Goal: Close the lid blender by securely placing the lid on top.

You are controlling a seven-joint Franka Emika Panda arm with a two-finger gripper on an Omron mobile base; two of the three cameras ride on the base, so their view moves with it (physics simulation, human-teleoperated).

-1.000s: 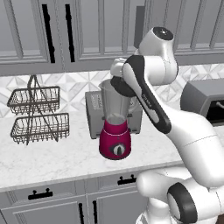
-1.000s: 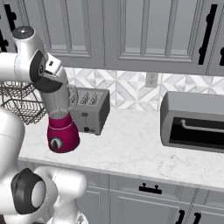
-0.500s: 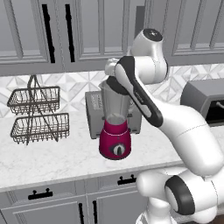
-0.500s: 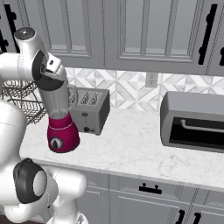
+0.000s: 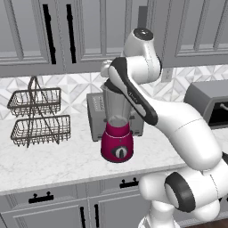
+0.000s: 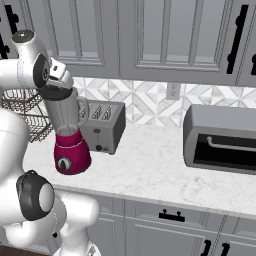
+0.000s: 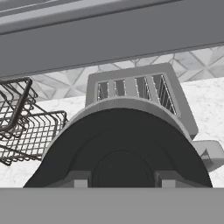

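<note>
Blender (image 5: 116,133) stands on the bench (image 5: 53,160) just in front of the toaster (image 6: 102,125), its dark lid (image 7: 122,148) held just over the jar. Tool (image 6: 56,85) is directly above the lid; whether its fingers are apart or together cannot be told.

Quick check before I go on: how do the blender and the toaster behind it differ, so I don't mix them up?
The blender is tall, a clear grey jar on a rounded magenta base; the toaster is low, boxy and all grey. The blender's top has a dark round lid held just over it by the hand; the toaster's top shows open slots. The blender stands nearer the counter's front edge, the toaster behind it by the backsplash. Both stand upright on the marble counter.
</note>
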